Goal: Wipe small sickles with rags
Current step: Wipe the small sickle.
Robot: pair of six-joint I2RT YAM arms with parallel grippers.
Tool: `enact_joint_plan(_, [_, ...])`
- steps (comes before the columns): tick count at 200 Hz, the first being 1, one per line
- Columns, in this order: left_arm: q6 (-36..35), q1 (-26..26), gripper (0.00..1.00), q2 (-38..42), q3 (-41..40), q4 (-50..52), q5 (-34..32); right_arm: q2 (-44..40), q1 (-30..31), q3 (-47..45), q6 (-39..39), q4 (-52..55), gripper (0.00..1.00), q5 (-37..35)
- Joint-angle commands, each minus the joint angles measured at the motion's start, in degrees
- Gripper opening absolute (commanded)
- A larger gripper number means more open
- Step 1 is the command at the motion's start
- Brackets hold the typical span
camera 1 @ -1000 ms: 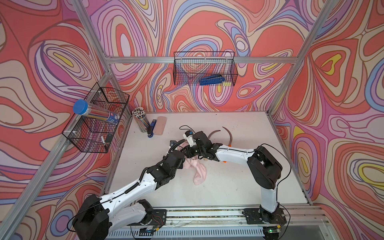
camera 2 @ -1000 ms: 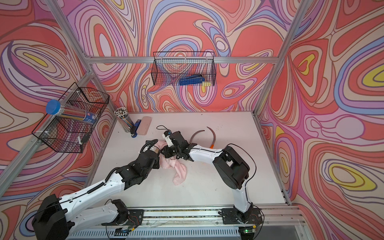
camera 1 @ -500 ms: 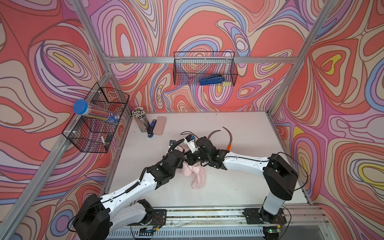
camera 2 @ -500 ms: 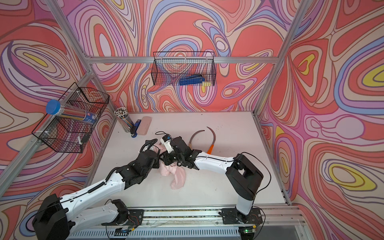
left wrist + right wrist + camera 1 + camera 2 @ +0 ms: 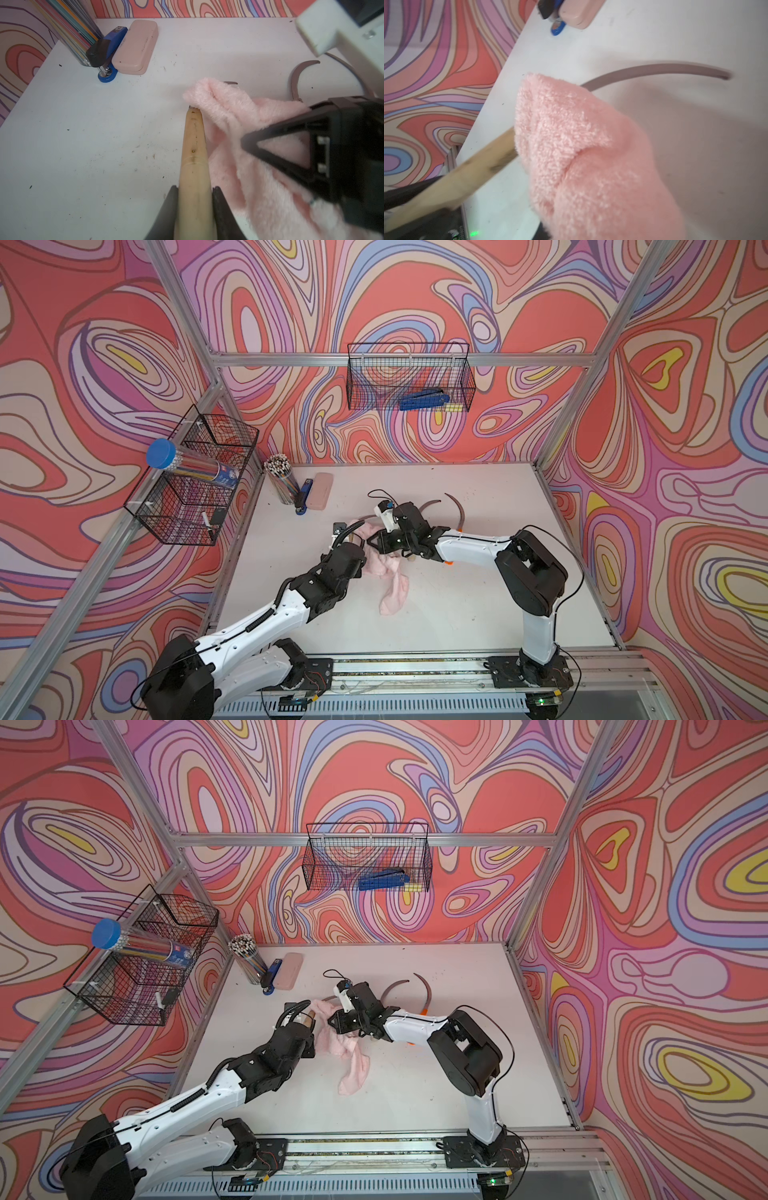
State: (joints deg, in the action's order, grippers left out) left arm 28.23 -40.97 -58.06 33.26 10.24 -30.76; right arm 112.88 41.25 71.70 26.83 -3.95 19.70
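White table (image 5: pixel 478 614), swirl-patterned walls. I see the left gripper (image 5: pixel 195 190) clamped on the wooden-handled sickle (image 5: pixel 194 149), toward mid-table from the pink case (image 5: pixel 319 490). The right gripper (image 5: pixel 375 540) is pinched shut on the rag (image 5: pixel 395 593), which drapes over that blade. Two other sickles (image 5: pixel 458 510) lie farther from the case.

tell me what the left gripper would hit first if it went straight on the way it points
Probably the pink rag: the left gripper, shut on the wooden-handled sickle, points along its handle, and the rag is draped over the blade at the handle's far end.
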Motion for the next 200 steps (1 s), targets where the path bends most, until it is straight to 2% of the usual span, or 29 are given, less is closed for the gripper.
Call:
enact_joint_plan(1, [1.8, -0.1, 0.0, 3.0, -0.9, 1.5, -3.3, -0.6, -1.6, 2.5, 0.3, 0.8, 0.0, 0.0])
enact_joint_plan(58, [3.0, 0.0, 0.0, 2.9, -1.5, 2.2, -3.6, -10.9, -1.6, 3.1, -1.9, 5.0, 0.0, -2.2])
enact_joint_plan(82, [2.6, 0.1, 0.0, 3.7, -1.9, 1.7, -0.4, -15.6, -1.5, 5.3, -3.1, 7.9, 0.0, -4.7])
enact_joint_plan(105, [2.3, 0.1, 0.0, 4.3, -2.0, 1.6, 3.5, -16.2, -1.6, 9.2, -4.8, 9.9, 0.0, -7.5])
enact_joint_plan(129, [2.1, 0.1, 0.0, 4.9, -2.4, 1.1, 6.2, -11.8, -1.6, 15.7, -7.6, 10.5, 0.0, -9.9])
enact_joint_plan(146, [2.1, 0.0, 0.0, 5.3, -2.3, 1.3, 7.9, -4.1, -1.6, 22.8, -10.6, 11.7, 0.0, -11.9])
enact_joint_plan(170, [2.3, 0.1, 0.0, 6.0, -2.0, 2.0, 8.8, 6.5, -1.6, 32.9, -15.5, 13.9, 0.0, -19.3])
enact_joint_plan(182, [2.2, 0.1, 0.0, 6.3, -1.9, 2.1, 9.1, 10.7, -1.6, 36.5, -17.6, 13.1, 0.0, -19.4])
enact_joint_plan(200, [2.1, 0.1, 0.0, 6.0, -1.7, 2.1, 9.4, 15.1, -1.5, 39.5, -18.5, 12.1, 0.0, -15.6])
